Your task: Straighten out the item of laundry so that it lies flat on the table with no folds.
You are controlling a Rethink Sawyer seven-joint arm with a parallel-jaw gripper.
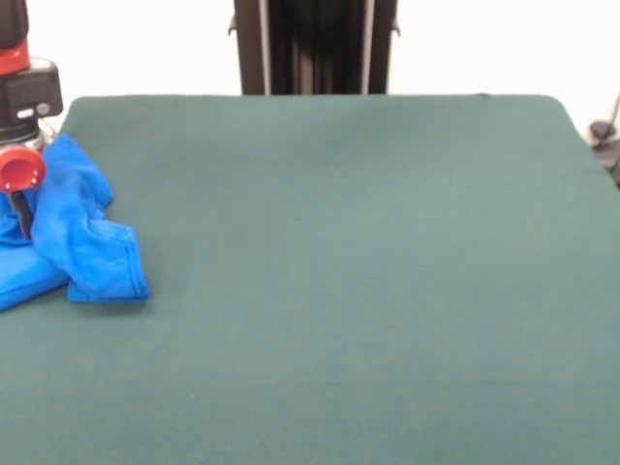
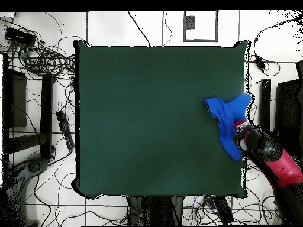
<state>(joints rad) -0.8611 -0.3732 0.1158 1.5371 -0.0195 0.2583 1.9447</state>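
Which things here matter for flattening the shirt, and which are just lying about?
Part of the job:
- blue T-shirt, bunched at the table's edge
- green table
- gripper, down on the shirt

Just lying about:
- cables on the floor
- power strip on the floor

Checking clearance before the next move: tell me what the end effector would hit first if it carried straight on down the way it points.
The end effector points down over the crumpled blue T-shirt, so the shirt looks like the first contact, with the green table beneath. Whether it already touches the cloth is unclear.
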